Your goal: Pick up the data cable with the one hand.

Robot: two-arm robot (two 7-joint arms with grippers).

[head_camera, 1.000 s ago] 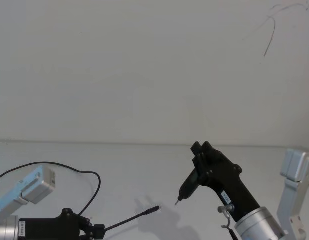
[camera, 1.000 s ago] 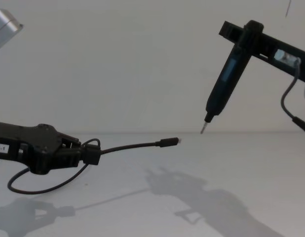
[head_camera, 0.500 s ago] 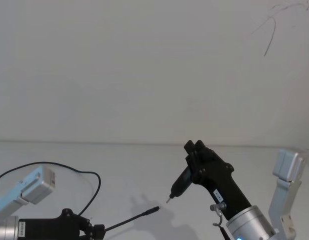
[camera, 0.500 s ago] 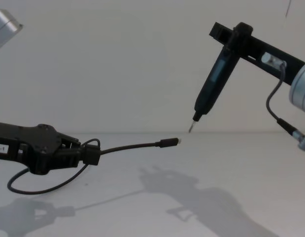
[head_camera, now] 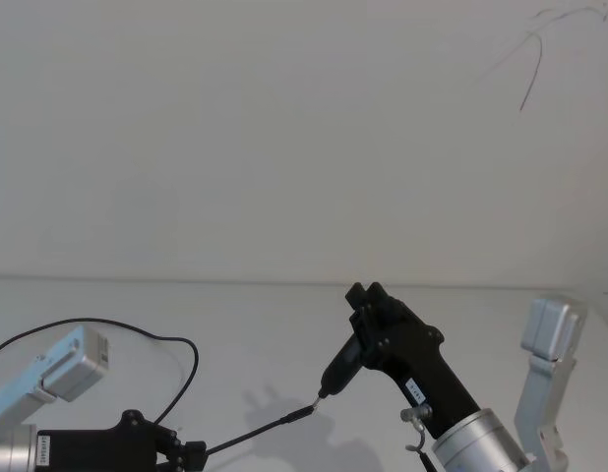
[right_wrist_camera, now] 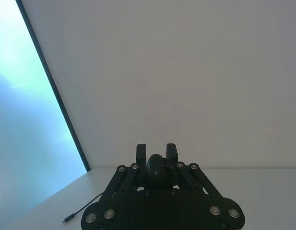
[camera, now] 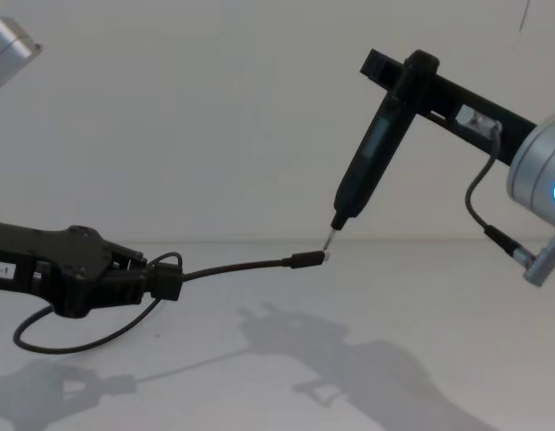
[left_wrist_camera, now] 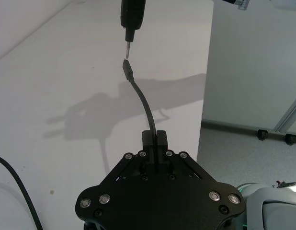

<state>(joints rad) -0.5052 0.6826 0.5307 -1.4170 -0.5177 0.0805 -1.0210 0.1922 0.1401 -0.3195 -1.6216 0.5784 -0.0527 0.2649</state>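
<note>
Left gripper (camera: 161,280): fingers (left_wrist_camera: 161,142) are pinching narrow on the data cable (camera: 233,268), gripping it a short way back from its plug end. Body black, clamp-like, with a white label at its rear, lying low at the left of the chest view and at the lower left of the head view (head_camera: 186,454).

Data cable, free end: is sticking out forward from the left gripper, held clear above the white table (camera: 421,305), arching slightly and ending in a small black plug (camera: 306,259) with a short metal tip. Remainder of the cord is trailing behind the gripper in a loose loop (head_camera: 137,329) lying on the table.

Right gripper (camera: 412,72): fingers (right_wrist_camera: 141,152) are clamping on a slim black pointed tool (camera: 367,162), seen in the right wrist view (right_wrist_camera: 156,158) between the two pads. Tool is slanting downward and leftward; its fine tip (camera: 328,239) is hanging just above the plug's metal end, touching or nearly so; contact cannot be told. Silver wrist (camera: 542,171) with a blue ring light is entering at the right edge.
</note>
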